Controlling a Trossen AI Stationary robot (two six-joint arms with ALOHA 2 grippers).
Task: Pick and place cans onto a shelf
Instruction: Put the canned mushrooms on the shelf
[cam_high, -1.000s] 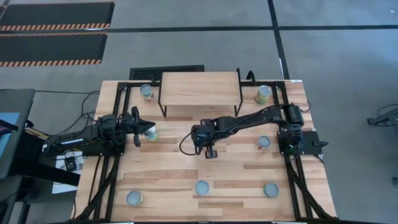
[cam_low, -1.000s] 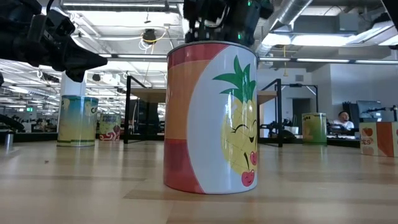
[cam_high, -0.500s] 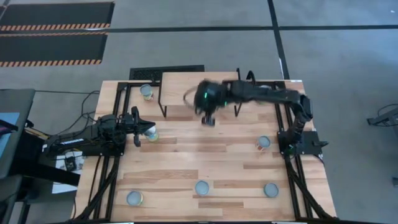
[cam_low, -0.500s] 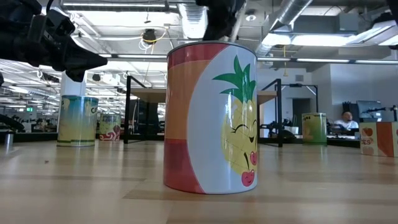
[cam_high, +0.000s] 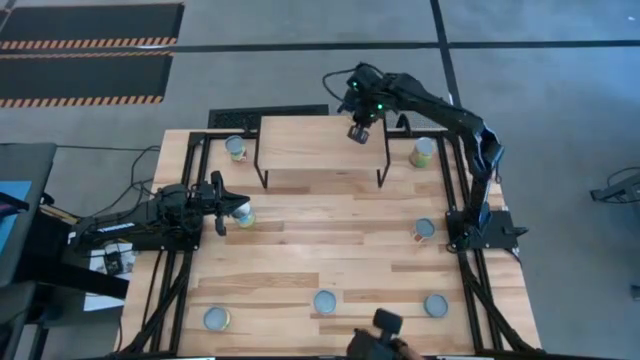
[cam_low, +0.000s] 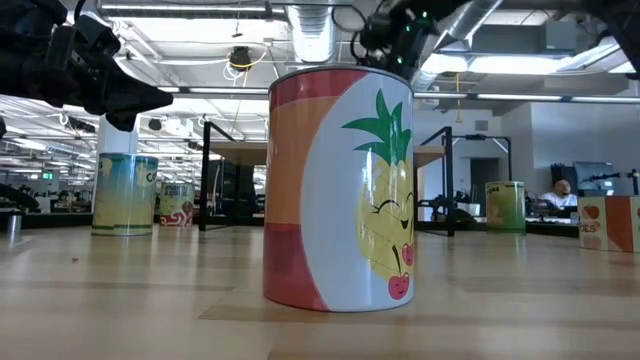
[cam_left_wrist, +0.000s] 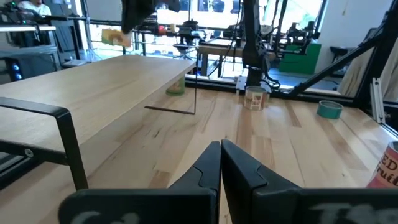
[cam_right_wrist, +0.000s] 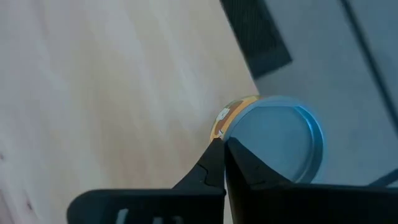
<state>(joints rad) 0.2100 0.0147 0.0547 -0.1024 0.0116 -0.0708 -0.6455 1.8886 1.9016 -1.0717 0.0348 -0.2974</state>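
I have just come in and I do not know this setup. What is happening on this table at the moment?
The right arm's end effector is over the far right part of the small shelf, shut and empty; no can stands on the shelf yet. The left end effector waits shut beside a can near the table's left edge. More cans stand around the table, among them one by the shelf's right side and three along the near edge.
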